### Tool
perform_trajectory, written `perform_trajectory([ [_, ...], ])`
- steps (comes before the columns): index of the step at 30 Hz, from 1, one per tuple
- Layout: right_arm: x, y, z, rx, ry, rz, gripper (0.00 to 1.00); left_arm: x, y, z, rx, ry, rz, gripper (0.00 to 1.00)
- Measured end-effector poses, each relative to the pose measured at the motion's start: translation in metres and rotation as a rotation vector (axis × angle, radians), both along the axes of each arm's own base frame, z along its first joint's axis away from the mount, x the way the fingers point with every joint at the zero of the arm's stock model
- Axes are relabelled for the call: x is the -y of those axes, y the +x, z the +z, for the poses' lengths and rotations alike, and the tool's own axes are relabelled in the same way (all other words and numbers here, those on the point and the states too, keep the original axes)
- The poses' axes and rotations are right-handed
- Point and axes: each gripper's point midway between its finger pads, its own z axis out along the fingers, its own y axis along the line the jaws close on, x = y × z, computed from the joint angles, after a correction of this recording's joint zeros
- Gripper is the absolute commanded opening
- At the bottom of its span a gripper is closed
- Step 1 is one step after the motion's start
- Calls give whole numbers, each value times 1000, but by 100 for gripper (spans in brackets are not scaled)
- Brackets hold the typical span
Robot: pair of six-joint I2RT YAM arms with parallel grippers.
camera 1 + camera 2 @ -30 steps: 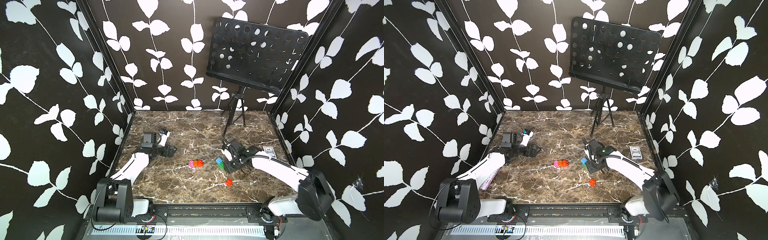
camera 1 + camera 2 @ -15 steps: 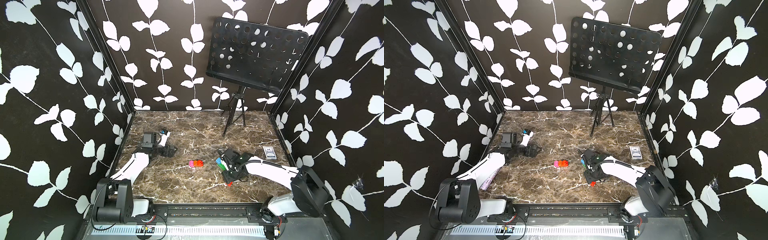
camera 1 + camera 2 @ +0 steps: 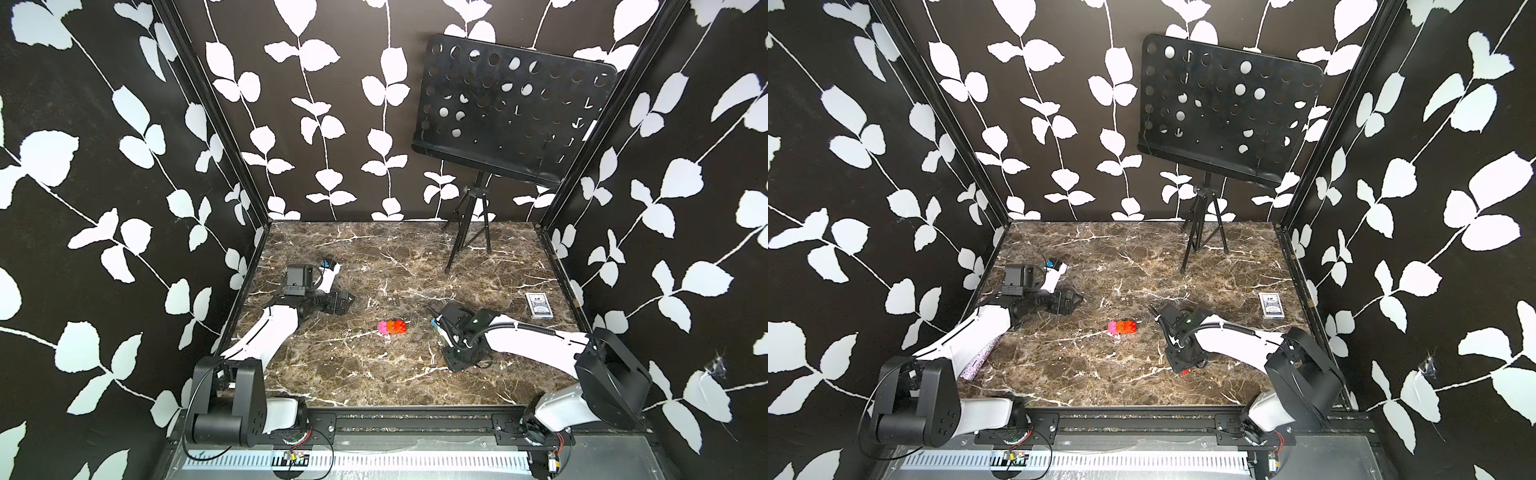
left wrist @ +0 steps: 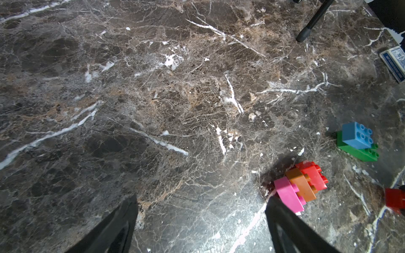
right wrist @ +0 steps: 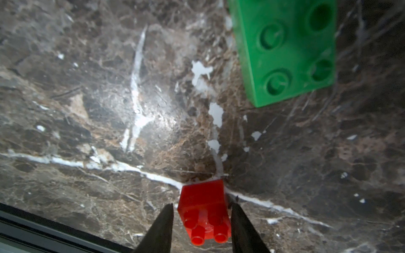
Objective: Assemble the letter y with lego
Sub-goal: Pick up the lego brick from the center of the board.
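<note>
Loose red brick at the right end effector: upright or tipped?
Upright. The red brick stands on its base, studs pointing up, not sideways.

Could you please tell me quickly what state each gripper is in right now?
Left gripper: open, empty.
Right gripper: straddling the red brick; grip cannot be told.

Both top views high above the near edge, facing the far wall [image 3: 353,124], sharing the whole tabletop [image 3: 374,249], wrist views close above it, both catching the green brick [image 4: 359,153].
</note>
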Motion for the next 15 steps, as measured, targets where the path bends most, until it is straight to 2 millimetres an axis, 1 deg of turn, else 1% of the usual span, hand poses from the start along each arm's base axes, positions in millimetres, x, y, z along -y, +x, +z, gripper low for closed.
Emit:
perform_trajectory([
  [2,1,-2,0,-4,-6,1,44,0,0,0,-1,0,0,93],
  [5,1,-3,-2,-10,-13,-2,44,0,0,0,-1,0,0,93],
  [15,3,-5,-7,-23,-35,-13,31,0,0,-1,-1,0,0,93],
])
